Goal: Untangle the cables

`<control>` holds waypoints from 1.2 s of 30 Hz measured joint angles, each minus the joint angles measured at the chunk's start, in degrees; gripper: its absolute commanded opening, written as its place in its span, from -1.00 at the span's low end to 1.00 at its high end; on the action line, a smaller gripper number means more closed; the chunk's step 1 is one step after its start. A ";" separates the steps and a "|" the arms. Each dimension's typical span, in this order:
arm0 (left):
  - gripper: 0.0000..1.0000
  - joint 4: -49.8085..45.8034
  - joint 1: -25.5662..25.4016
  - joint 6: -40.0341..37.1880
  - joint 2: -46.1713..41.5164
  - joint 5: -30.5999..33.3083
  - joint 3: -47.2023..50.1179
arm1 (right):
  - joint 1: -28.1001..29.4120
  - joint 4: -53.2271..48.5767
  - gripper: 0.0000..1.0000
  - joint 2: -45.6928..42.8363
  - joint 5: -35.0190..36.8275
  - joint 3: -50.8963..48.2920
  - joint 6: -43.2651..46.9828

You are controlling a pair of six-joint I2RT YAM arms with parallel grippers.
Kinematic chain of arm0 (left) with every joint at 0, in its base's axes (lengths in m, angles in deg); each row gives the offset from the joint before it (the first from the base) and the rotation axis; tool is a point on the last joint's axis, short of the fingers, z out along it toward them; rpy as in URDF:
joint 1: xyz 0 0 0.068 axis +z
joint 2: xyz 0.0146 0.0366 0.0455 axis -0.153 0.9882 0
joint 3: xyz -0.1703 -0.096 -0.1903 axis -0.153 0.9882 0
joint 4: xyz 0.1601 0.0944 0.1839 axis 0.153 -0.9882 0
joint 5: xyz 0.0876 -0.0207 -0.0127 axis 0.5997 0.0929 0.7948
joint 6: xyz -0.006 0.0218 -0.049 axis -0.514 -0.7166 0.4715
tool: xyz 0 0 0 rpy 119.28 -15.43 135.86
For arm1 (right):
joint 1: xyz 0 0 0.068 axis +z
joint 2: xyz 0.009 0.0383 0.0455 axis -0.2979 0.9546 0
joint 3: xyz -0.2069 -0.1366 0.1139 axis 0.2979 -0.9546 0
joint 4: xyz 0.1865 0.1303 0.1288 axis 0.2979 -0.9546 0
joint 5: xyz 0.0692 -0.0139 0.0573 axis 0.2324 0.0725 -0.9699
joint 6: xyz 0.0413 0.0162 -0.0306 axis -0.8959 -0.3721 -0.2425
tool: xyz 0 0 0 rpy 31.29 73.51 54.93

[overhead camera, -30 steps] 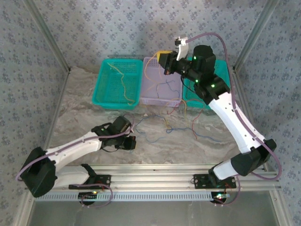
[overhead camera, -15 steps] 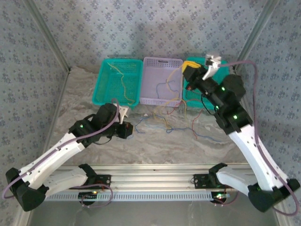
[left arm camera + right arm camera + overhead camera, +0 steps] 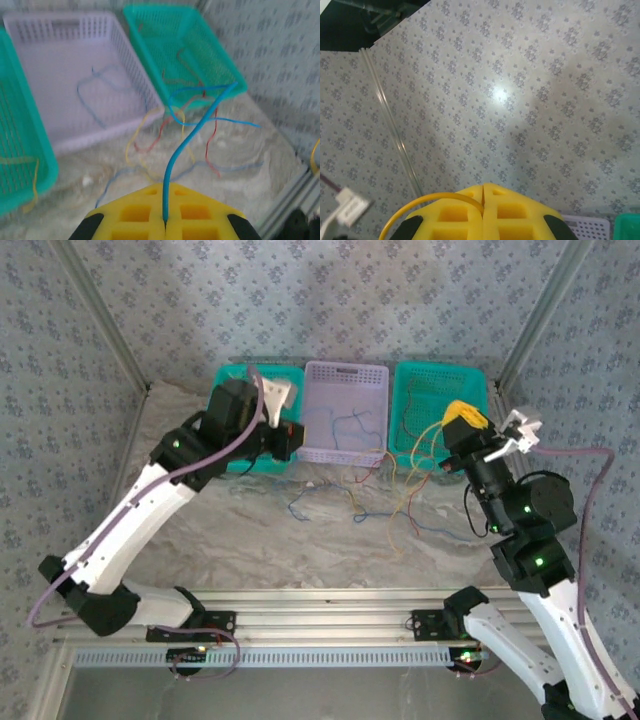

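Top external view: a loose knot of thin yellow, red and blue cables (image 3: 375, 502) lies on the grey marbled bench (image 3: 240, 550), at 6 o'clock of the lilac plastic basket (image 3: 345, 367). Several strands trail up over the front rims of that basket and of the teal mesh basket (image 3: 440, 368) at its 3 o'clock.

The left gripper (image 3: 290, 438) hangs at the lilac basket's 9 o'clock edge. In the left wrist view its yellow jaws are pressed together on a blue wire (image 3: 186, 142), which rises from the seam and arcs toward the knot. The right gripper (image 3: 464, 417) hovers over the 3 o'clock side of the teal basket, jaws pinching a yellow wire (image 3: 420, 204) that drops to the heap.

Sorting looks begun rather than finished. One blue strand lies alone in the lilac basket, reddish ones in the teal basket, and a yellow one in a second teal basket (image 3: 22, 125). Most strands on the bench are crossed and need drawing apart.
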 measured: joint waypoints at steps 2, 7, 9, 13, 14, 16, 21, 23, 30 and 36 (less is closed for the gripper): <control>-1.00 -0.48 0.13 -1.38 3.34 0.39 -7.21 | 0.00 -1.05 -1.00 -1.57 0.57 -0.55 0.00; -1.00 -1.55 0.13 -4.39 11.45 1.46 -24.85 | 0.00 -2.99 -1.00 -4.66 1.55 -1.51 0.00; -1.00 -1.70 0.13 -5.03 14.47 1.62 -31.04 | 0.00 -3.98 -1.00 -5.57 1.79 -1.81 0.00; -1.00 -1.64 0.13 -6.34 19.80 2.40 -40.44 | 0.00 -5.49 -1.00 -6.82 2.27 -2.21 0.00; -1.00 -1.64 0.13 -6.80 20.72 2.69 -41.86 | 0.00 -5.73 -1.00 -7.08 2.43 -2.29 0.02; -1.00 -1.60 0.31 -7.48 23.50 2.95 -45.77 | 0.00 -6.36 -1.00 -7.69 2.54 -2.47 0.00; -1.00 -2.71 0.92 -8.44 32.61 3.17 -59.98 | 0.00 -7.80 -1.00 -8.90 2.89 -2.64 0.02; -1.00 -3.56 1.03 -8.46 35.74 3.39 -65.75 | 0.00 -7.91 -1.00 -9.33 2.91 -2.95 0.00; -1.00 -3.65 1.11 -7.52 35.67 2.82 -68.13 | 0.00 -7.91 -1.00 -9.66 2.91 -5.07 0.00; -1.00 -7.10 -0.46 -5.95 33.24 2.73 -64.37 | 0.00 -8.07 -1.00 -9.49 2.91 -6.62 -0.04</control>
